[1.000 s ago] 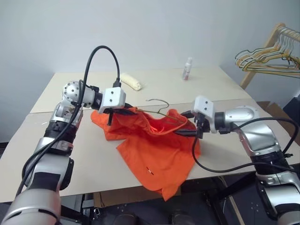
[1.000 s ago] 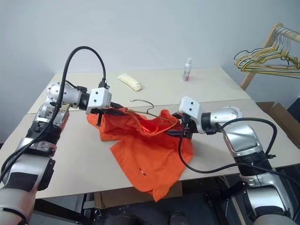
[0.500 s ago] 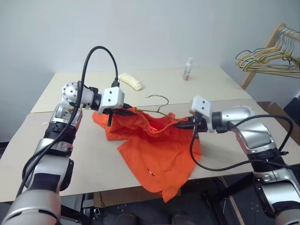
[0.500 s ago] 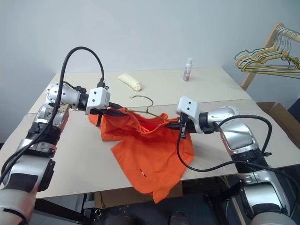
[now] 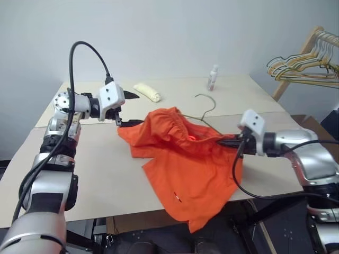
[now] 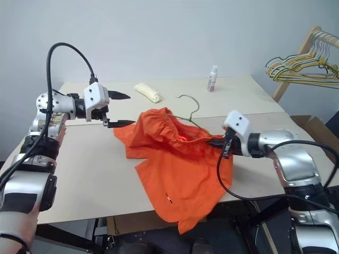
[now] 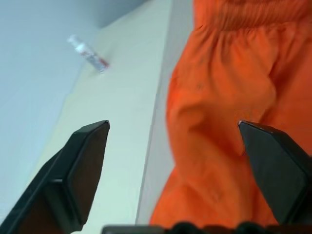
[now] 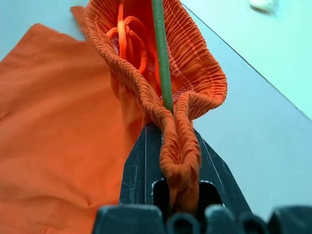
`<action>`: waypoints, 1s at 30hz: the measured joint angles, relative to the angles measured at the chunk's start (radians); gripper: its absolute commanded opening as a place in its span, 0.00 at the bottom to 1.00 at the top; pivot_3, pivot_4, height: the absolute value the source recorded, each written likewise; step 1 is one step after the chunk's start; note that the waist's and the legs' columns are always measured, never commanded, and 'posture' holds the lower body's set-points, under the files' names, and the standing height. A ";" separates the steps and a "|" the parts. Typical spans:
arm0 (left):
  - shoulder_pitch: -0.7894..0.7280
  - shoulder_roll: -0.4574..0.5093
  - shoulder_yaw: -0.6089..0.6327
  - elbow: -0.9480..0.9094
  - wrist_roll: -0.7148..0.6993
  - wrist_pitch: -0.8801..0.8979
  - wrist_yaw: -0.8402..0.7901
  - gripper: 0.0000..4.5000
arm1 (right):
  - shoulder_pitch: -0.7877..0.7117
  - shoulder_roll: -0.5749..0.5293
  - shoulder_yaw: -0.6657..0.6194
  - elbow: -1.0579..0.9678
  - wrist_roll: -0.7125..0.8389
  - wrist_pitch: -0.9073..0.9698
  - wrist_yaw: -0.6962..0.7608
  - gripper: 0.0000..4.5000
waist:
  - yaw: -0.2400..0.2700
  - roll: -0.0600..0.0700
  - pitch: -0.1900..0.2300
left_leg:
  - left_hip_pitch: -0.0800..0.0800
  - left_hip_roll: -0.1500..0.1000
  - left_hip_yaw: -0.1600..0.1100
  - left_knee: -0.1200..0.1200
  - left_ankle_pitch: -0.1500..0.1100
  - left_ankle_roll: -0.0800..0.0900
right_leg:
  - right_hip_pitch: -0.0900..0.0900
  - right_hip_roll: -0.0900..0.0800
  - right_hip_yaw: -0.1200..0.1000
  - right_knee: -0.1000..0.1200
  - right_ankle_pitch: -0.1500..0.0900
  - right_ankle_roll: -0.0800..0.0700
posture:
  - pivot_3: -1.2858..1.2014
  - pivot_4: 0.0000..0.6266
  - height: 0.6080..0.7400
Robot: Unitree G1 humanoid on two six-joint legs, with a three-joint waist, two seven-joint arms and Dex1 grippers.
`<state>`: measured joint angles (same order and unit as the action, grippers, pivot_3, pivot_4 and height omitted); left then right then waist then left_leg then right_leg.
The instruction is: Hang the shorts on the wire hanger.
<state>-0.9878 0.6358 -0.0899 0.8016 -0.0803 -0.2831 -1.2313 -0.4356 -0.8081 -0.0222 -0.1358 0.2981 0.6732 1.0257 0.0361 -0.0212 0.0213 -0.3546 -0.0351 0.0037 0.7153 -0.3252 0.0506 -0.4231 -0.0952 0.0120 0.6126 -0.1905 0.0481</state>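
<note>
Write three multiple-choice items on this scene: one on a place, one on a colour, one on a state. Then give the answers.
1. Where does the small bottle stand?
A. on the table's far side
B. on the shorts
C. in a pincer

2. What colour are the shorts?
A. blue
B. orange
C. white

3. How is the left pincer?
A. shut on the hanger
B. open, holding nothing
C. shut on the shorts

Answers: 1 A, it stands near the far edge; 2 B, the cloth is bright orange; 3 B, its fingers stand wide apart beside the cloth.

Shorts point(image 5: 185, 159): held up by right gripper, between left gripper point(image 6: 121, 109) and right gripper point(image 5: 225, 141). Wire hanger point(image 5: 204, 108): inside waistband. Bottle point(image 5: 212, 78), rolled cloth point(image 5: 146, 91): beyond both grippers.
</note>
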 measured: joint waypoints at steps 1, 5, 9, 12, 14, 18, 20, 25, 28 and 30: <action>0.007 -0.013 0.024 -0.010 -0.019 0.007 0.007 1.00 | 0.031 -0.008 -0.043 -0.025 0.013 0.034 -0.021 0.02 | 0.002 0.000 0.000 | 0.000 0.000 0.000 0.000 0.000 0.000 | 0.000 -0.001 0.000 0.000 0.000 0.000 | 0.51 0.00 1.00; 0.076 -0.046 0.078 -0.101 -0.096 0.064 0.011 1.00 | 0.097 -0.028 -0.165 -0.077 0.056 0.175 -0.110 0.02 | -0.007 0.000 0.000 | 0.000 0.001 0.000 0.000 0.000 0.000 | 0.000 -0.001 0.001 0.000 0.000 0.000 | 0.50 0.00 1.00; 0.195 -0.076 0.096 -0.286 -0.199 0.145 -0.016 1.00 | 0.090 -0.025 -0.308 -0.105 0.082 0.405 -0.270 0.02 | -0.025 0.000 0.000 | 0.000 0.002 0.000 0.000 0.000 0.000 | 0.000 -0.003 0.002 0.000 0.000 0.000 | 0.49 0.00 1.00; 0.257 -0.086 0.112 -0.420 -0.271 0.226 -0.016 1.00 | 0.063 -0.009 -0.416 -0.110 0.080 0.536 -0.390 0.02 | -0.030 0.001 -0.001 | 0.000 0.002 0.000 -0.001 0.000 0.000 | -0.001 -0.003 0.002 -0.001 0.000 0.000 | 0.49 0.00 1.00; 0.281 -0.092 0.113 -0.489 -0.297 0.267 -0.004 1.00 | 0.042 -0.008 -0.461 -0.111 0.070 0.594 -0.460 0.02 | -0.037 0.003 -0.002 | 0.001 0.002 0.001 -0.001 0.000 0.000 | 0.000 -0.004 0.003 -0.002 0.000 0.000 | 0.48 0.00 1.00; 0.336 -0.114 0.114 -0.601 -0.330 0.333 0.036 1.00 | -0.015 -0.009 -0.522 -0.084 0.029 0.679 -0.581 0.02 | -0.046 0.006 -0.004 | 0.001 0.001 0.001 -0.001 -0.001 0.001 | 0.000 -0.005 0.003 -0.002 0.000 0.000 | 0.48 0.00 1.00; 0.356 -0.123 0.113 -0.644 -0.347 0.366 0.058 1.00 | -0.056 -0.018 -0.551 -0.061 0.000 0.717 -0.639 0.02 | -0.051 0.006 -0.004 | 0.001 0.001 0.001 -0.001 -0.001 0.001 | 0.000 -0.005 0.003 -0.002 0.000 0.000 | 0.48 0.00 1.00; 0.383 -0.146 0.113 -0.741 -0.381 0.428 0.102 1.00 | -0.190 -0.051 -0.618 0.028 -0.075 0.806 -0.765 0.02 | -0.056 0.008 -0.005 | 0.001 0.001 0.001 -0.001 -0.001 0.001 | 0.000 -0.005 0.004 -0.002 0.000 0.000 | 0.48 0.00 1.00; 0.395 -0.172 0.115 -0.797 -0.410 0.455 0.135 1.00 | -0.262 -0.061 -0.659 0.103 -0.128 0.813 -0.845 0.02 | -0.058 0.008 -0.005 | 0.001 0.001 0.002 -0.001 -0.001 0.001 | 0.000 -0.005 0.004 -0.003 0.000 0.000 | 0.49 0.00 1.00; 0.399 -0.187 0.115 -0.818 -0.425 0.465 0.158 1.00 | -0.295 -0.064 -0.684 0.166 -0.165 0.807 -0.899 0.02 | -0.057 0.009 -0.005 | 0.002 0.001 0.002 -0.001 -0.001 0.001 | 0.001 -0.005 0.004 -0.003 0.000 0.000 | 0.49 0.00 1.00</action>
<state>-0.5889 0.4488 0.0253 -0.0160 -0.5053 0.1814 -1.0732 -0.7309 -0.8724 -0.7066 0.0302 0.1335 1.4807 0.1269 -0.0209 -0.0126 0.0160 -0.3529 -0.0346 0.0056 0.7138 -0.3262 0.0520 -0.4221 -0.1005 0.0157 0.6098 -0.1904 0.0482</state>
